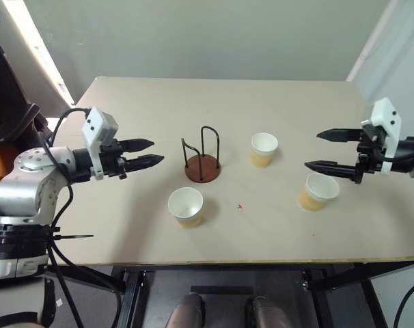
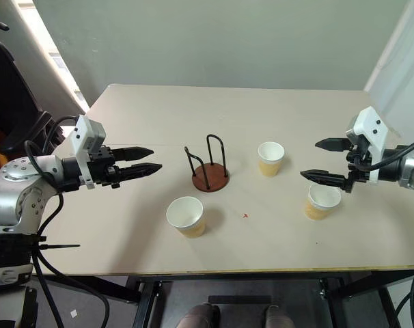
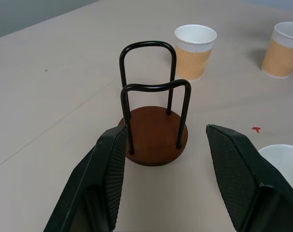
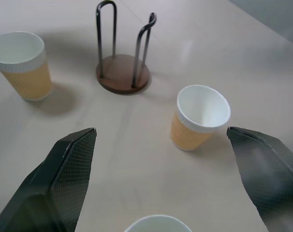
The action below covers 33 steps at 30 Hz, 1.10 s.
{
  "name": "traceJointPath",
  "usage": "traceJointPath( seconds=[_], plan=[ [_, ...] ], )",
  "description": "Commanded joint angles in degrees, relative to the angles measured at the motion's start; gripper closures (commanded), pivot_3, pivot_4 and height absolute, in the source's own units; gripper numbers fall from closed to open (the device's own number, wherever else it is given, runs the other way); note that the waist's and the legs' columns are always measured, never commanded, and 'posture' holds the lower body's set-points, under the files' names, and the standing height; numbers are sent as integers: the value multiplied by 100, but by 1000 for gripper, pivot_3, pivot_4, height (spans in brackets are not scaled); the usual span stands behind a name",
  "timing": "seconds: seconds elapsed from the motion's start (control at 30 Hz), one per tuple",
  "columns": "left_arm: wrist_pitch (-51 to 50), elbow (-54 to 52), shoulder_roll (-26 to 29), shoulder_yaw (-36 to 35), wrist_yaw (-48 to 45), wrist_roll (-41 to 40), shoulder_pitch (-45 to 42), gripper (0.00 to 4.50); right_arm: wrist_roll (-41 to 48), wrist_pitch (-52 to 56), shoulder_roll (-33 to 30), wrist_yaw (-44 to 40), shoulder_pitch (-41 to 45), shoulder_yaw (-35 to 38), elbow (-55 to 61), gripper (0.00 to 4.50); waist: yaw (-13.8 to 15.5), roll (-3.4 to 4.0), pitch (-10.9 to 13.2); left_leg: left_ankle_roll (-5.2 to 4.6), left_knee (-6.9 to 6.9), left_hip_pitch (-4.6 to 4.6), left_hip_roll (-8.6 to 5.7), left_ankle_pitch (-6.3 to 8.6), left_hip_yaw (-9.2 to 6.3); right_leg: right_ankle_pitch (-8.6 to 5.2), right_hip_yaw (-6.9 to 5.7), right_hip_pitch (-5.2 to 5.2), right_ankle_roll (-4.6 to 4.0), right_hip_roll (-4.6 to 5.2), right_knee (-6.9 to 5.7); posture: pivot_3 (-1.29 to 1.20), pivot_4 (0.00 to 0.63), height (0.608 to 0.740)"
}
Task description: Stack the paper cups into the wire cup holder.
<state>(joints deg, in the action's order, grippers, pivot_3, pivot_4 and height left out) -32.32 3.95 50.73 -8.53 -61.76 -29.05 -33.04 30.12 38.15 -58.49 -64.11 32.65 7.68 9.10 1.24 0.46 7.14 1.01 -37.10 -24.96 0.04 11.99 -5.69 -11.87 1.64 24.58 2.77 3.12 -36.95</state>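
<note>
Cups (image 1: 264, 149) tan with white rims, upright, wire holder (image 1: 202, 162) empty, left gripper (image 1: 147, 152) and right gripper (image 1: 327, 150) spread.

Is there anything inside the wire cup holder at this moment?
No. The wire cup holder is empty: between its black wire loops you see only the bare brown base. All three paper cups stand apart on the table. Nothing covers the holder.

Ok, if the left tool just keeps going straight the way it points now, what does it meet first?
Most likely the wire cup holder: the left tool is open and aims at it, loops centred between its fingers. The holder is empty and depth is uncertain; the tool may pass slightly above.
</note>
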Motion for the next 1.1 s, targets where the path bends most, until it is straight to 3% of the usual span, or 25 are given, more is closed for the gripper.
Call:
traceJointPath(
  seconds=[0.03,0.33,0.47,1.1],
  plan=[
    [105,-151,-65,-1,130,79,-217,1740,103,58,-24,26,90,96,195,0,4,0,0,0,0,0,0,0,0,0,0,0,0,0,0,0,150,740],
    [359,185,-414,485,492,689,-575,1740,293,253,62,35,94,125,477,0,-1,0,0,1,-1,1,-1,-7,0,2,0,-3,3,0,0,0,150,740],
    [615,812,-777,915,1019,1371,-975,1740,448,336,238,113,94,60,739,0,13,0,0,4,-1,1,-4,-18,-2,3,0,-8,4,1,2,0,150,740],
    [1683,3101,-2009,1429,1309,2343,-2251,1740,586,592,259,392,14,175,983,0,22,-4,2,23,-4,-4,-9,-35,0,36,1,-10,57,4,12,0,150,740]
  ],
)
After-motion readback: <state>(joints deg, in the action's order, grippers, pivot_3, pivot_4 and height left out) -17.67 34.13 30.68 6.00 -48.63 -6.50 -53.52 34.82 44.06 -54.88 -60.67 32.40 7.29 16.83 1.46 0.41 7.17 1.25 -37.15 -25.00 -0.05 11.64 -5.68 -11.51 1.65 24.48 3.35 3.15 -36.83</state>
